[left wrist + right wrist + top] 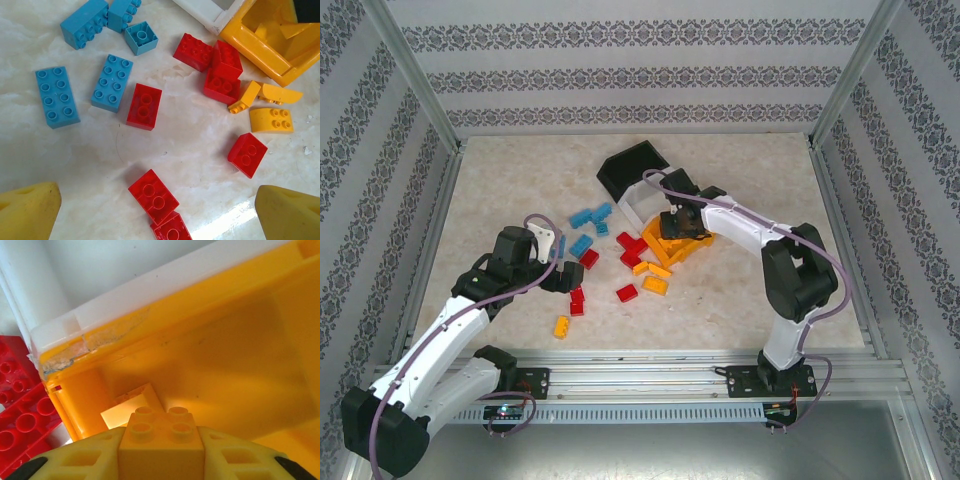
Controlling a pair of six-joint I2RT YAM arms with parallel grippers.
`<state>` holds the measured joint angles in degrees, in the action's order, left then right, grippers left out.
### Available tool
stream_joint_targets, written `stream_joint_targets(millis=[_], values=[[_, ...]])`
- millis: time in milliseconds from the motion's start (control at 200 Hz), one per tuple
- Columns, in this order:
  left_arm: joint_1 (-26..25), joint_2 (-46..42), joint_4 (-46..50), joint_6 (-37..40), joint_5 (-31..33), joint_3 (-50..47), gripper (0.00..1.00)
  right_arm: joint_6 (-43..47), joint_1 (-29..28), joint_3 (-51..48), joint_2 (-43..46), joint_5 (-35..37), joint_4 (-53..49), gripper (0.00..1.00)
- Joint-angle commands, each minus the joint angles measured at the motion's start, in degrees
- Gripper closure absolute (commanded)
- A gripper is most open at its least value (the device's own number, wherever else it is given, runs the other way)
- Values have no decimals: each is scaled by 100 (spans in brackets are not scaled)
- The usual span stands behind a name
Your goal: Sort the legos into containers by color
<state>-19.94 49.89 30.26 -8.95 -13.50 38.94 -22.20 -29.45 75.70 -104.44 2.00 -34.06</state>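
A pale marbled table point(520, 170) carries scattered red, blue and yellow legos point(627, 293) beside three joined containers point(635, 165)

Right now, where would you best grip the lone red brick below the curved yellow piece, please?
From above, pinch two opposite side walls of the red brick; it lies studs-down and skewed with free space all round, so rotate to match.

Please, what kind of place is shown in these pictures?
Most likely a robot test cell in a laboratory, not a home. The left arm and right arm are bolted to a metal rail at the table edge, aluminium posts frame the space, and patterned panels wall it in.
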Motion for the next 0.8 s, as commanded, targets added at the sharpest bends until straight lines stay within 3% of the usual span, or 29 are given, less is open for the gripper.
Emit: stream_joint_targets(millis=[0, 370, 794], values=[[-86, 12, 12, 139, -120, 79, 0, 78, 27, 129, -152, -70, 14, 58], [-80, 13, -20, 139, -262, 70, 0, 23, 36, 38, 116, -28, 23, 48], [-84, -56, -196, 122, -680, 25, 0, -497, -222, -862, 1742, -59, 211, 39]])
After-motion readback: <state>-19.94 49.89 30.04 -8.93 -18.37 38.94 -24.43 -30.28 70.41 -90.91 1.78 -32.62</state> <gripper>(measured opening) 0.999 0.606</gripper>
